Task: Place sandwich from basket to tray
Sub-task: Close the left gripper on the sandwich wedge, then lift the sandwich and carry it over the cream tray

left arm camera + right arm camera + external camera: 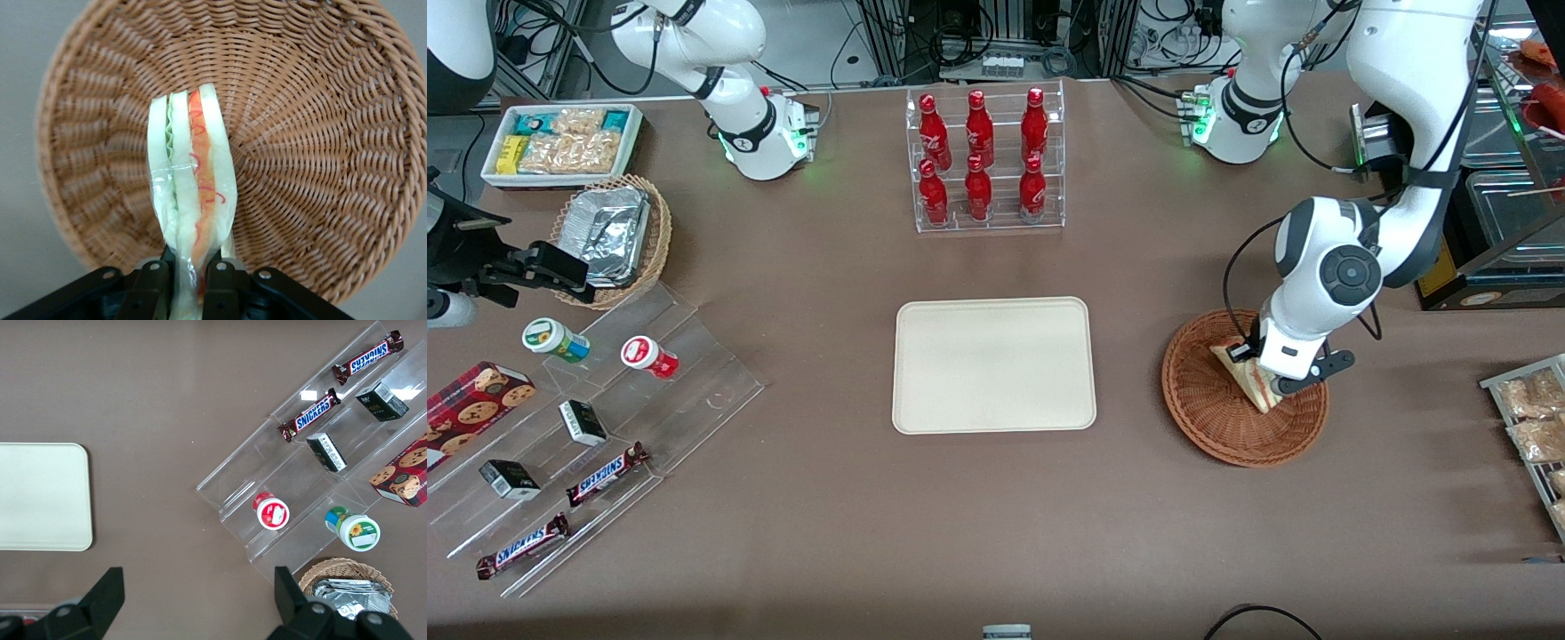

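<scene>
End effector [187, 273] grips sandwich [190, 193] over basket [320, 133], prob. lifted.

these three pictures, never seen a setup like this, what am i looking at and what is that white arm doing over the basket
These are two white robot arms at a brown table, seen by three cameras at one moment. The front view looks down at the whole table. The other two views come from cameras on the arms' wrists.

The working arm's gripper is above the reddish-brown wicker basket. Its wrist view shows the two black fingers shut on a wrapped sandwich, standing on edge over the basket.

The cream tray lies at the table's middle, bare. Farther from the front camera stands a rack of red bottles. Toward the parked arm's end are clear steps with Snickers bars and small tubs.
</scene>
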Controlling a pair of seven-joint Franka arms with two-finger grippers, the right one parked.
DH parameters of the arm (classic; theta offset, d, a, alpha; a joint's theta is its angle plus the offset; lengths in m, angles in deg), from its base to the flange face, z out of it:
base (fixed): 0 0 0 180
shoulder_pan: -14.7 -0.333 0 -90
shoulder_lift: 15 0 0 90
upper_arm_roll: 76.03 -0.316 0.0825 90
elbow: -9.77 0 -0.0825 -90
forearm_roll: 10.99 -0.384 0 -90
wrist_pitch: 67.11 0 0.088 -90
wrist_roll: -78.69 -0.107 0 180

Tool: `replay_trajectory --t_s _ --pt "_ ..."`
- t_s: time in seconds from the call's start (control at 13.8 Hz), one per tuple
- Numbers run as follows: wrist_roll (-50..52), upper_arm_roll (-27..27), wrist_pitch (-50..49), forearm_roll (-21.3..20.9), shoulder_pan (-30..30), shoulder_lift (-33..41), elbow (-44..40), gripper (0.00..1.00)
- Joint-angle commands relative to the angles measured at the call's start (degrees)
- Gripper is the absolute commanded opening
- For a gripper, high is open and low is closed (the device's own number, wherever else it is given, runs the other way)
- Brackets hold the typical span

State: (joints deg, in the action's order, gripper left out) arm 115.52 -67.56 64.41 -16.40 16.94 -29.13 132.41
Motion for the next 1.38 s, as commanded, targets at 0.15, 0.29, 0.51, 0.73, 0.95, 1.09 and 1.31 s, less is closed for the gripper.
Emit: replay_trajectory --t_s 0.15,0.29,0.51,0.73,0.95,1.09,1.31 --pt "0.4 2.5 -14.3 -1.4 1.5 3.0 -7.8 0.00" --pt "0.4 4.0 -15.8 -1.4 3.0 3.0 -9.5 0.00" --pt "0.3 6.4 -15.9 -1.1 5.1 2.9 -11.5 0.00" --pt "-3.0 10.9 -15.3 -0.1 5.2 1.0 -14.3 0.00" --pt "-6.8 14.2 -14.1 3.6 5.2 -2.1 -17.5 0.00" --pt "-6.9 16.9 -11.9 3.7 5.2 -4.8 -18.7 0.00" --pt "-6.2 20.4 -8.8 3.5 5.4 -9.1 -20.2 0.00"
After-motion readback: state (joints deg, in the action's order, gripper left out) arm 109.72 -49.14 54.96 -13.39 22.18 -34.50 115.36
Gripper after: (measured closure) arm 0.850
